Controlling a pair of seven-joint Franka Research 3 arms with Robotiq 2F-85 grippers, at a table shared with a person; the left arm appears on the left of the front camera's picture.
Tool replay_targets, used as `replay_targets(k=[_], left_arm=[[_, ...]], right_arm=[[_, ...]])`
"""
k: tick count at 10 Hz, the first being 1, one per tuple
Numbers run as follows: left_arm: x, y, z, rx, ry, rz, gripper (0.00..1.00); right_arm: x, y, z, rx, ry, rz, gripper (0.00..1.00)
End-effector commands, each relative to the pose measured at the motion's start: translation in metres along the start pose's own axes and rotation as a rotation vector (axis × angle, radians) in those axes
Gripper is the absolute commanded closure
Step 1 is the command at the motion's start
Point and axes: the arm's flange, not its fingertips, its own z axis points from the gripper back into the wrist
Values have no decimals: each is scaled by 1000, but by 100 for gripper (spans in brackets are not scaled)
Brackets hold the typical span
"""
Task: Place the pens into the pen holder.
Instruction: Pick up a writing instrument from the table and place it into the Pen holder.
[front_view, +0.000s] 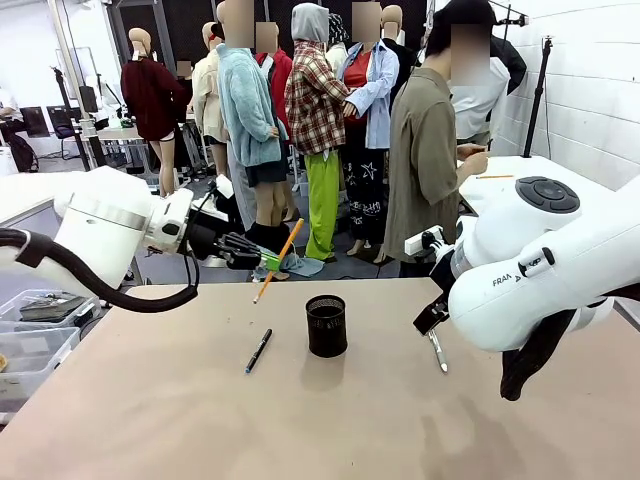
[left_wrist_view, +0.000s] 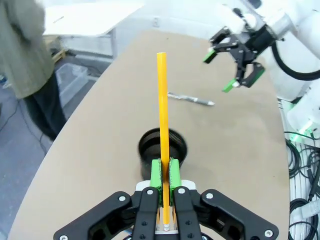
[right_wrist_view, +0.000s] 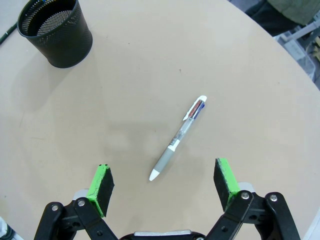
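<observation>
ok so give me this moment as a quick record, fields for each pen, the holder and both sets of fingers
left fingers: shut on the orange pencil, held up off the table
right fingers: open, above the silver-grey pen, not touching it
silver-grey pen: lying flat on the table, to the robot's right of the pen holder
black pen: lying flat, to the robot's left of the pen holder
pen holder: upright, no pen in it

silver pen (front_view: 439, 354): top behind arm (front_view: 520, 270) | pen holder (left_wrist_view: 180, 149): base behind left hand (left_wrist_view: 165, 172) in left wrist view
</observation>
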Motion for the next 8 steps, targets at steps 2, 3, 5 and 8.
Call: replay_targets(k=[2,3,5,8], left_arm=[[6,7,-33,-147,-150,-105,100],[8,8,-44,-197,-183,-146,100],[16,15,-67,-230,-239,-161,100],[21,32,-109,-237,-236,-151,100]], right_arm=[[0,0,0,1,1,0,0],[0,0,0,1,1,0,0],[0,0,0,1,1,0,0],[0,0,0,1,1,0,0]])
